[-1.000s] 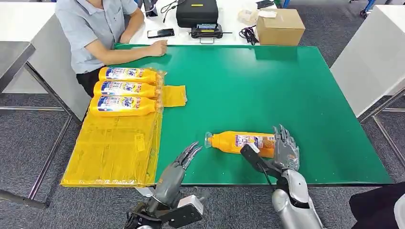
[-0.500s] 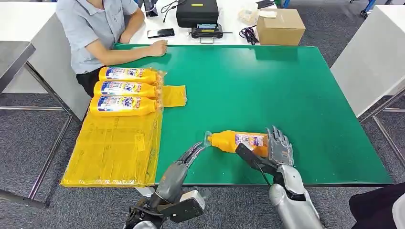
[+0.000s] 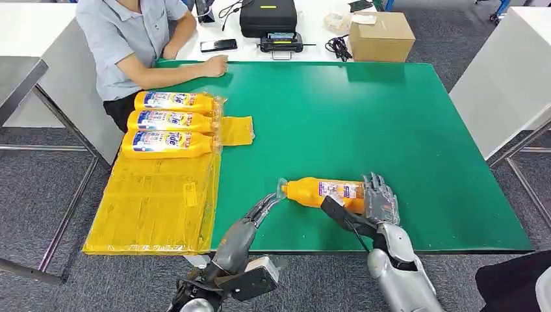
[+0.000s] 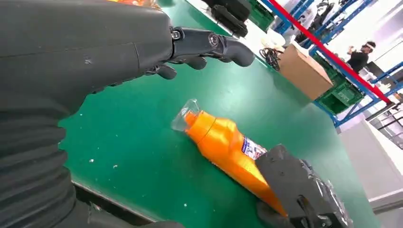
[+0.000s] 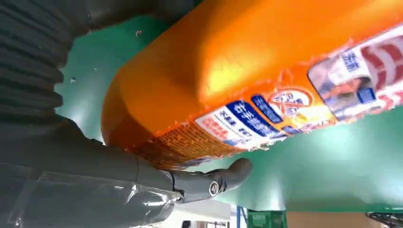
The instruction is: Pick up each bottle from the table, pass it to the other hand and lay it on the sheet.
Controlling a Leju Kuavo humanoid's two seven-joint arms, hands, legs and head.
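beside the yellow sheet [image 3: 153, 201], a person [image 3: 127, 39] sits; cardboard box [image 3: 381, 36] behind.

"Tide" on the nearest sheet bottle's [image 3: 167, 143] label, held bottle's [image 3: 325, 192] print unreadable

The head view looks forward and down from high on the robot over the green table [image 3: 364, 110]. The left wrist view looks along the table from close behind the left hand [image 4: 71, 52]. The right wrist view is very near the orange bottle [image 5: 266, 71], which all three views share
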